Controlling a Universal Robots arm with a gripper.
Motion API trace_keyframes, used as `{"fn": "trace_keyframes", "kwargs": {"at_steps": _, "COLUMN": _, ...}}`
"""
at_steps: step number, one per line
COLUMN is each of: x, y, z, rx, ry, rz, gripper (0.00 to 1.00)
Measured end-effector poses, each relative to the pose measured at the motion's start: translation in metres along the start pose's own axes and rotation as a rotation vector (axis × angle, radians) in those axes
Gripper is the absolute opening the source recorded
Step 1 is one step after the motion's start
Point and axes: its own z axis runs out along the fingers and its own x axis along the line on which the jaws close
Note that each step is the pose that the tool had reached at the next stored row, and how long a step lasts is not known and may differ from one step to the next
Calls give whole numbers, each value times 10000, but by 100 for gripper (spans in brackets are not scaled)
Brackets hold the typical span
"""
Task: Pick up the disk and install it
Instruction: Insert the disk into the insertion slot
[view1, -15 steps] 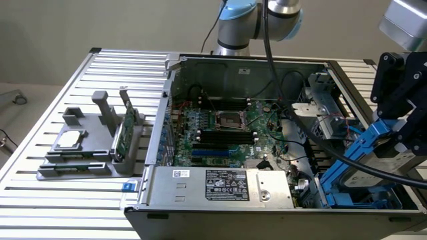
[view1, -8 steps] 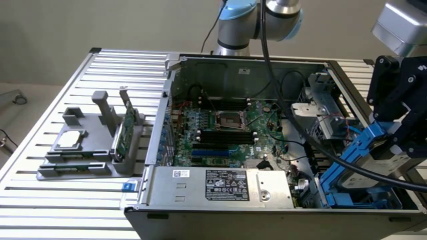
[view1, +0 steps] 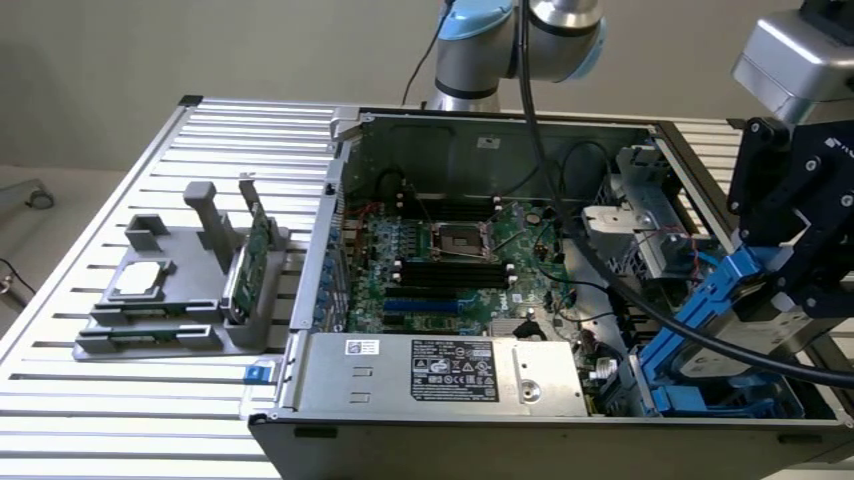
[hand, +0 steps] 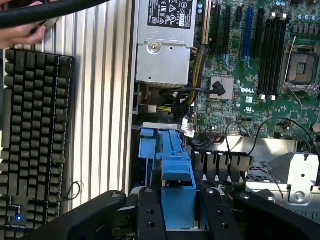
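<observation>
table (view1: 80, 400): slatted metal | on it: open computer case (view1: 467, 452), grey rack (view1: 147, 342), keyboard (hand: 35, 140)

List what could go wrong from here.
1. The disk hangs straight in the gripper, but it may jam going in.
2. The arm's black cable hangs clear of the disk but could snag.
3. Loose wires beside it could get pinched.

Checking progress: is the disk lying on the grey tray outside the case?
No, the hand holds the disk at the open case.
</observation>
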Motion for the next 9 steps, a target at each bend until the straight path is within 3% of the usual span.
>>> {"fn": "trace_keyframes", "kwargs": {"at_steps": 9, "x": -49, "y": -2, "z": 53, "rx": 6, "ry": -102, "rz": 2, "gripper": 33}}
